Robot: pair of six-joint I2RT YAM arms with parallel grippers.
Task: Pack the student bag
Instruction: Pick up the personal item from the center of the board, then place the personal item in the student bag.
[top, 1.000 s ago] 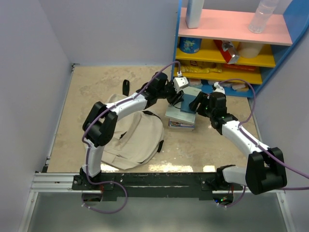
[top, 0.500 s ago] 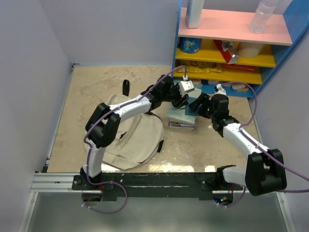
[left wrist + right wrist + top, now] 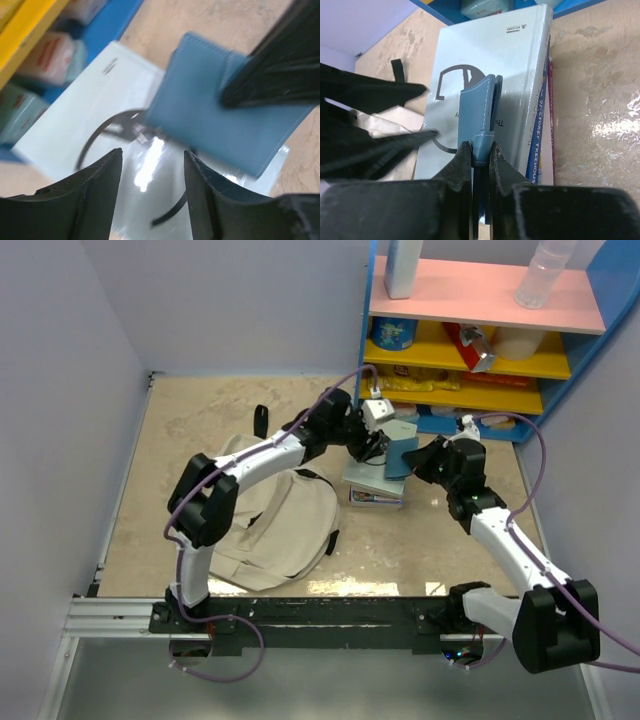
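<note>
your right gripper (image 3: 481, 148) is clamped on the lower edge of a flat blue stitched case (image 3: 479, 107), with both black fingers pressed tight against its sides. the case stands on edge, upright, over a pale blue hardcover book (image 3: 515, 65) with a dark circular design on its cover. that book is the top of a small stack. below it you can see a book with a blue spine (image 3: 536, 150) and lettering, and under that a thin magenta edge; the rest of the stack is hidden.

your left gripper (image 3: 152, 156) hovers just beside the case, on its far-left side in the overhead view. its jaws stand apart with nothing between them, only the pale cover showing below. from its wrist camera the case is blurred, and you cannot tell whether its bottom edge touches the cover.

the student bag (image 3: 285, 525), a large soft beige fabric backpack with black straps and zipper trim, lies flat on the beige marbled tabletop (image 3: 200, 430) left of the stack and near it, under the left arm's forearm. neither gripper touches it. you cannot tell from here whether its opening is unzipped.

a blue-framed shelf with pink and yellow boards (image 3: 470, 295) stands at the far right corner, behind the books, holding bottles and packets.
</note>
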